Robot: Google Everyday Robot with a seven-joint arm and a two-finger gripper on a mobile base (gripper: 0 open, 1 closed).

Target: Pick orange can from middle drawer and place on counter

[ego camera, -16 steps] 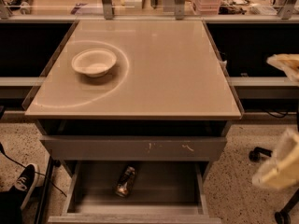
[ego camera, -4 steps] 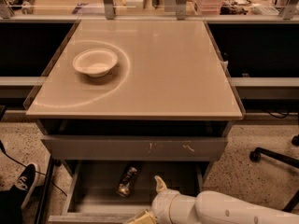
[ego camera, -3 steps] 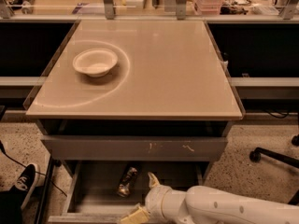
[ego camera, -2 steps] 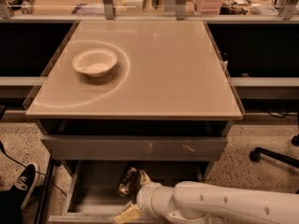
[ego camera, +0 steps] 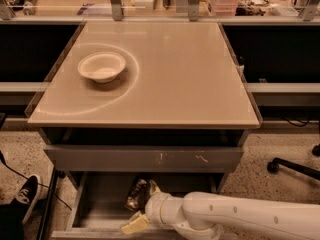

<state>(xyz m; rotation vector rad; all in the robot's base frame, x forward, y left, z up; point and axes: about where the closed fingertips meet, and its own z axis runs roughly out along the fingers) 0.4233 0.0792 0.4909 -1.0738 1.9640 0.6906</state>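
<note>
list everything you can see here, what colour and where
counter: one, glossy beige, centre of the view, on a grey cabinet
bowl: one, white, on the counter's back left part
drawer front: one, grey with white scratches, shut, just under the counter
drawer: one, grey, pulled open at the bottom
can: one, orange-brown, lying on the drawer floor
shelf: one, cluttered, behind the counter
shoe: one, black with a white sole, on the floor at lower left
chair base: one, black, on the floor at right
arm: one, white, reaching in from lower right
gripper: one, pale fingers spread apart, in the drawer right by the can
</note>
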